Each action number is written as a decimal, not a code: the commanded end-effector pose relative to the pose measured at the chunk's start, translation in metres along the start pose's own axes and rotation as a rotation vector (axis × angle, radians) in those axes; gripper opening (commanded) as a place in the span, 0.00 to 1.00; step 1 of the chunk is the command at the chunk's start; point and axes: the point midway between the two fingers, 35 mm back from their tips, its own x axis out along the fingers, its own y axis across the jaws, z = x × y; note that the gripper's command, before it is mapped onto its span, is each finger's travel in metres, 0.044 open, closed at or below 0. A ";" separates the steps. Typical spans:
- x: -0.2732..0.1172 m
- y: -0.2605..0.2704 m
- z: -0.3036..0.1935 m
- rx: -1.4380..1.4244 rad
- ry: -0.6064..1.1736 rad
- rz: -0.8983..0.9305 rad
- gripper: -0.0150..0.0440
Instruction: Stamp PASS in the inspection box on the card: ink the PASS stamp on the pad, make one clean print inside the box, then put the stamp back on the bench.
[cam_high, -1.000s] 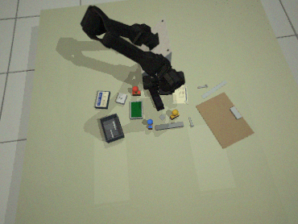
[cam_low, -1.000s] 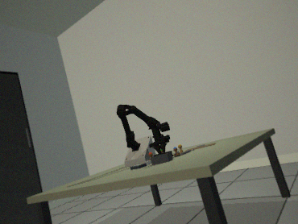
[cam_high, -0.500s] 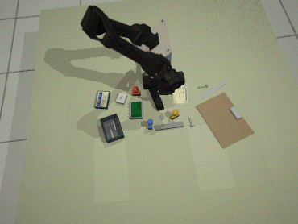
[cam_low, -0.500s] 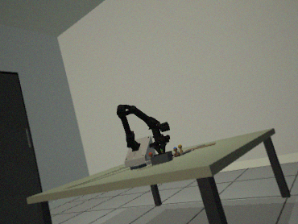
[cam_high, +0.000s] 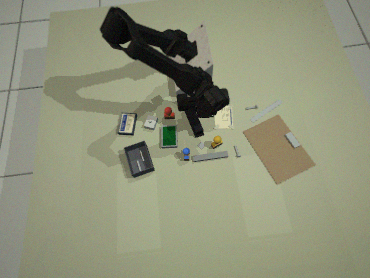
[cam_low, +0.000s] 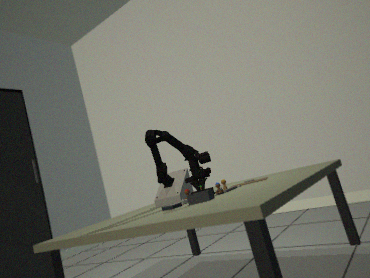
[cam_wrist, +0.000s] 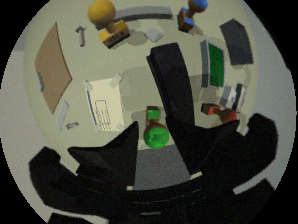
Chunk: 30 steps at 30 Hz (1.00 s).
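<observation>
A stamp with a round green knob (cam_wrist: 156, 138) (cam_low: 201, 188) stands upright below the wrist; its lettering is not readable. My gripper (cam_wrist: 151, 121) is partly open around it, one finger on each side, with a visible gap between the left finger and the knob. In the top view the arm hides this stamp and the fingertips. The green ink pad (cam_high: 169, 136) (cam_wrist: 216, 64) lies open to one side of the arm. The cream card (cam_high: 223, 118) (cam_wrist: 112, 102) lies on the other side, with printed lines and a small outlined box; I see no print that I can make out.
Yellow (cam_high: 217, 140) (cam_wrist: 102, 14), blue (cam_high: 186, 151) (cam_wrist: 198, 4) and red (cam_high: 168, 111) (cam_wrist: 229, 116) stamps stand nearby. A grey bar (cam_high: 210, 156), a dark tray (cam_high: 129, 164), a flat box (cam_high: 127, 124) and a brown clipboard (cam_high: 270, 150) (cam_wrist: 50, 75) surround them. A long dark bar (cam_wrist: 172, 80) reaches beyond the fingers.
</observation>
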 end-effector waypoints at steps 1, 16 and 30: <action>0.000 0.001 0.000 0.003 0.002 0.007 0.56; 0.000 0.001 0.000 0.003 0.002 0.007 0.32; -0.006 0.002 0.001 0.002 0.001 0.010 0.25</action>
